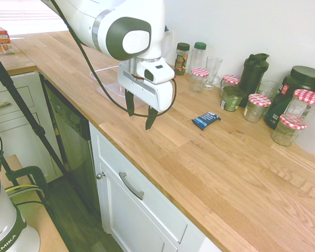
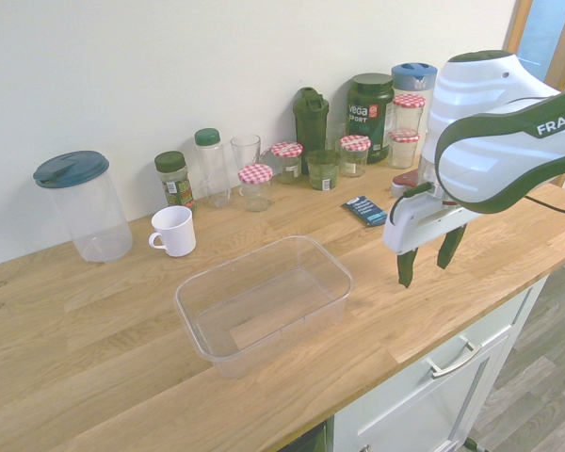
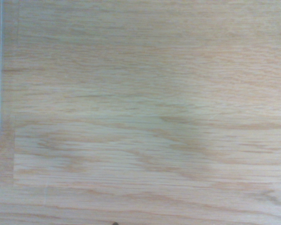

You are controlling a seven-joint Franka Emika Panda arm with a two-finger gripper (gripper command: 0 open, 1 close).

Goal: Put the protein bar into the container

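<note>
Protein bar [image 1: 206, 120]: one, small, flat, rectangular; dark blue wrapper with white print and a lighter blue patch, crimped ends. You will find it lying flat on the wooden countertop [image 1: 226, 157], outside the container, between the gripper and the row of jars along the wall.

Container [image 2: 264, 306]: one, clear plastic, rectangular, rounded corners, open at the top, nothing inside. It stands on the countertop near the gripper; its edge shows in your wrist view.

Along the wall, for your reference: glass jars [image 2: 256, 188] with red-checked lids, several; a dark shaker bottle [image 2: 312, 132]; a large dark green tub [image 2: 370, 115] marked "Vega Sport"; a small green-labelled jar [image 1: 232, 98]; a green-capped bottle [image 2: 213, 169]; a dark-lidded jar [image 2: 174, 181] with a printed label; clear drinking glasses. Further along: a white mug [image 2: 173, 232] and a clear pitcher [image 2: 92, 207] with a blue-grey lid. You have no object lying between the gripper and the bar.

Gripper [image 1: 141, 120]: one, two dark fingers, spread wide apart, pointing down above the countertop. Your gripper is released, holds nothing and touches neither bar nor container.
</note>
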